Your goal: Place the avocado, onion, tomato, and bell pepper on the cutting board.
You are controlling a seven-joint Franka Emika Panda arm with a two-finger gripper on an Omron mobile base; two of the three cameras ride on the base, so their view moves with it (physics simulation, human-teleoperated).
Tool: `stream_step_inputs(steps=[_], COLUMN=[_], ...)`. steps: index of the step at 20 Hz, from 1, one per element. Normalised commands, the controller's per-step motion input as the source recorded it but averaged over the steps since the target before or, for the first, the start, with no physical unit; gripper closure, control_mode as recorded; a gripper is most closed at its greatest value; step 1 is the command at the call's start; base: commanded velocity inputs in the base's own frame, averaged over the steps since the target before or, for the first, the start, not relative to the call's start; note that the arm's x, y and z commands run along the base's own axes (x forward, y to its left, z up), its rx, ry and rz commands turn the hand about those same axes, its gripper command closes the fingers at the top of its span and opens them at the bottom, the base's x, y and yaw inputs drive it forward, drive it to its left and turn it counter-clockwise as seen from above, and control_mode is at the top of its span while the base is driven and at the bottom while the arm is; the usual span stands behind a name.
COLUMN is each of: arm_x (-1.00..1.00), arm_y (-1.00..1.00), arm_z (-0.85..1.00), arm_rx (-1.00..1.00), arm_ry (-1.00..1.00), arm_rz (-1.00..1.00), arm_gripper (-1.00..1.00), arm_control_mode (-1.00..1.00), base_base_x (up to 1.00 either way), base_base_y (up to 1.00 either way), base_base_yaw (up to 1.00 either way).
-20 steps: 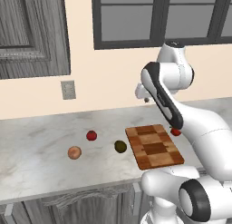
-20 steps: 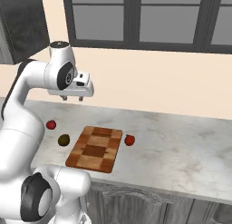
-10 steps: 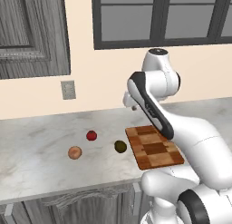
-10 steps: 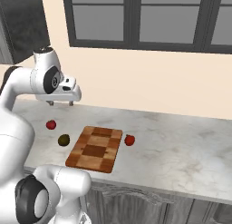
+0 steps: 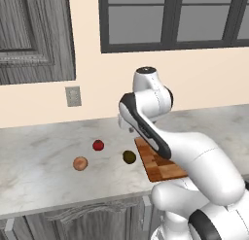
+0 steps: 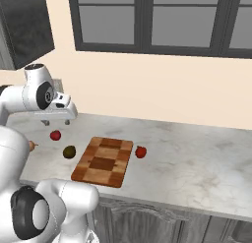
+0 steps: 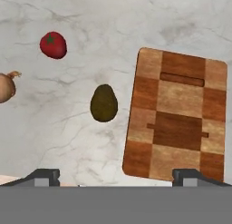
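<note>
Avocado [image 7: 103, 103] on counter beside cutting board [image 7: 176, 116], below wide-open, empty end effector [image 7: 115, 176], untouched

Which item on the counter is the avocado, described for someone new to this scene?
Find the checkered cutting board on the marble counter. The avocado lies just off its long edge, apart from it. It is dark olive-green, unlike the red tomato and tan onion farther out.
</note>
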Motion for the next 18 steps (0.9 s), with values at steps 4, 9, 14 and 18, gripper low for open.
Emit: stream_step_inputs(steps=[4, 9, 14, 18], arm_x=[0.02, 0.10, 0.30, 0.28], arm_y=[0.20, 0.12, 0.06, 0.01], arm_z=[-0.33, -0.32, -0.23, -0.25], arm_rx=[-0.02, 0.00, 0.00, 0.00], arm_ry=[0.06, 0.05, 0.02, 0.01], arm_rz=[0.00, 0.00, 0.00, 0.00], arm_gripper=[-1.00, -1.00, -1.00, -1.00], arm_control_mode=[-1.00, -1.00, -1.00, -1.00], base_base_x=[0.00, 0.00, 0.00, 0.00], base_base_y=[0.00, 0.00, 0.00, 0.00], base_base_yaw=[0.00, 0.00, 0.00, 0.00])
